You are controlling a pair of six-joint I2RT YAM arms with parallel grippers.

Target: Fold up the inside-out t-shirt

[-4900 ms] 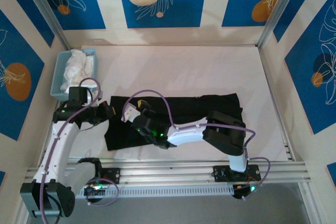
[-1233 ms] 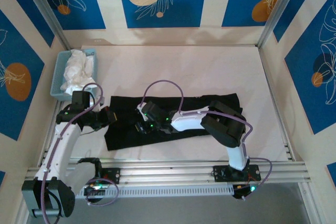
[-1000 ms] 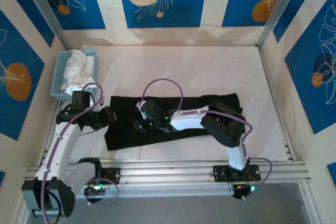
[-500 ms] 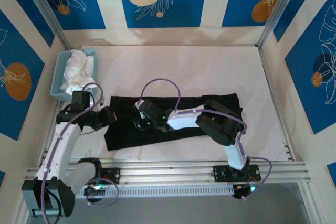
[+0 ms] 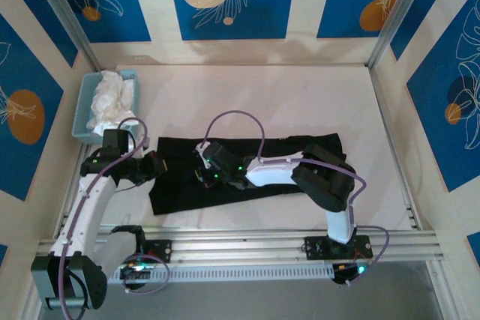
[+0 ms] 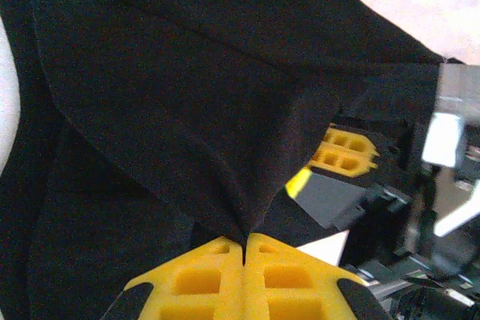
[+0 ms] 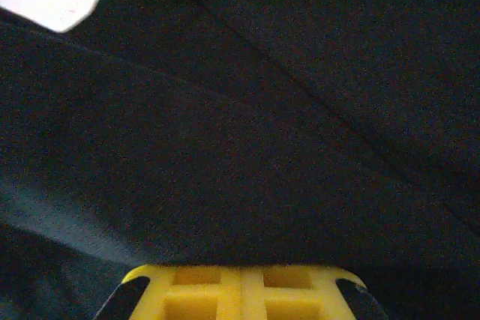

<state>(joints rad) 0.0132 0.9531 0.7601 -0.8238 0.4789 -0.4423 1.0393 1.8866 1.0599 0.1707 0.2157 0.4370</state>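
The inside-out t-shirt (image 5: 300,157) is black and lies spread flat across the near half of the table. My left gripper (image 5: 156,166) is at the shirt's left edge. In the left wrist view its yellow pads (image 6: 217,275) are shut on a pinched peak of the black cloth (image 6: 187,110), which hangs down from the left gripper (image 6: 245,239). My right gripper (image 5: 199,174) is low over the shirt's left-middle part. In the right wrist view the right gripper (image 7: 241,267) has its pads pressed together, with the black cloth (image 7: 262,148) drawn right into their tips.
A blue basket (image 5: 81,110) holding a white cloth garment (image 5: 109,99) stands at the back left, beyond the left arm. Bare pale table (image 5: 285,99) stretches behind and to the right of the shirt. The metal rail (image 5: 247,245) runs along the near edge.
My right gripper has closed on the cloth over the last second, and its arm shifted slightly over the shirt. The left gripper has held its pinch in place.
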